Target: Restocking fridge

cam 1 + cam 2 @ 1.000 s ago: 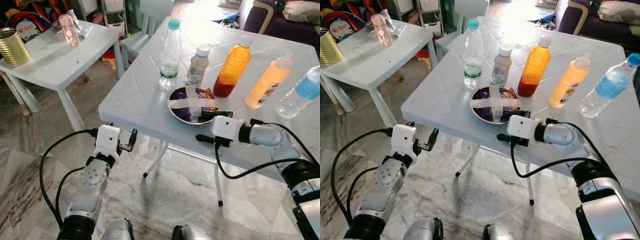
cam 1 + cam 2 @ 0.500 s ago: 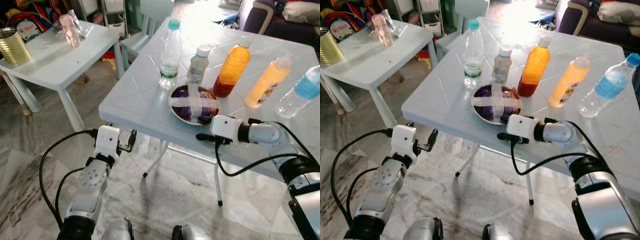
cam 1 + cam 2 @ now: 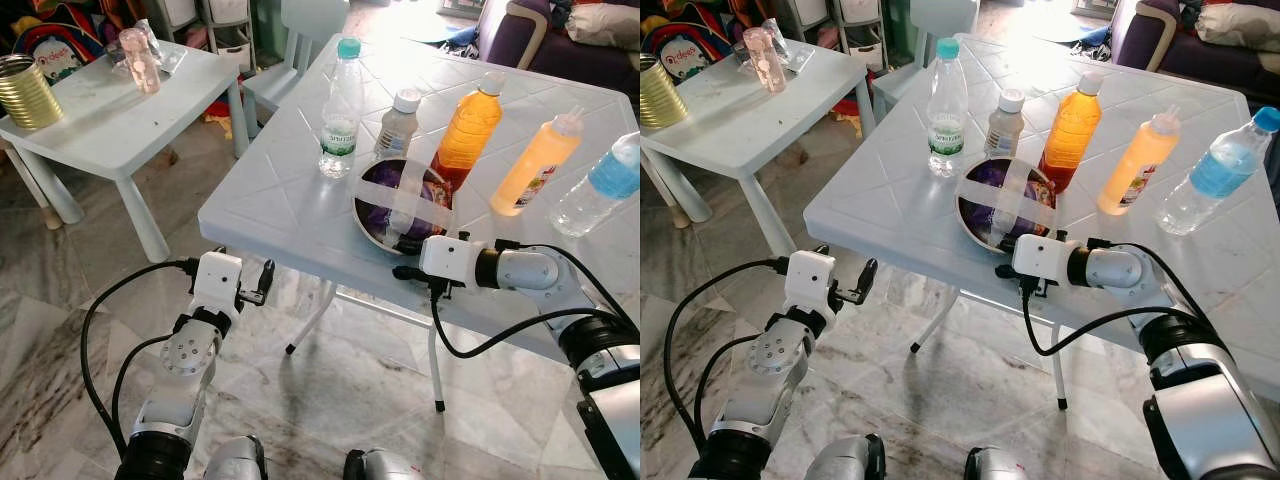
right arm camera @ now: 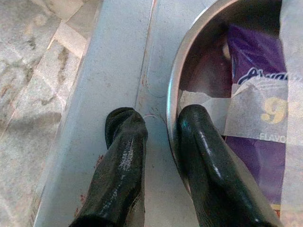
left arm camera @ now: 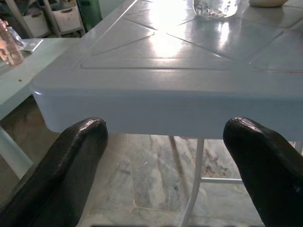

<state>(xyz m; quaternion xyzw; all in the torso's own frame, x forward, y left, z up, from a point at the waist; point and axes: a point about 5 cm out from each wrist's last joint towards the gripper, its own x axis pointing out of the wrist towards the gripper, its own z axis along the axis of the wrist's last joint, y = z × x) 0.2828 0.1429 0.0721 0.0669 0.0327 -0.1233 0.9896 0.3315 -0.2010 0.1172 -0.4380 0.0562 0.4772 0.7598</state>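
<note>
A metal bowl (image 3: 400, 205) holds purple snack packets under a cross of white tape. It stands tilted on the white table (image 3: 270, 215), its far rim raised. My right gripper (image 3: 408, 244) is partly open around the near rim; in the right wrist view one finger (image 4: 208, 156) lies inside the bowl (image 4: 199, 66) and the other outside. Behind the bowl stand a clear water bottle (image 3: 340, 110), a small white bottle (image 3: 396, 125), an orange juice bottle (image 3: 465, 130), a yellow squeeze bottle (image 3: 535, 165) and a blue-labelled bottle (image 3: 605, 185). My left gripper (image 3: 262, 280) hangs open just below the table's near corner (image 5: 156, 111).
A smaller white table (image 3: 110, 130) stands to the left with a gold can (image 3: 25, 92) and a pink bottle (image 3: 138, 60). A white chair (image 3: 300, 40) is behind the tables, a purple sofa (image 3: 560, 40) at the far right. Marble floor lies below.
The bowl lay flat on the table; my right gripper has come astride its near rim and tipped it up, facing me. The left arm has stayed put.
</note>
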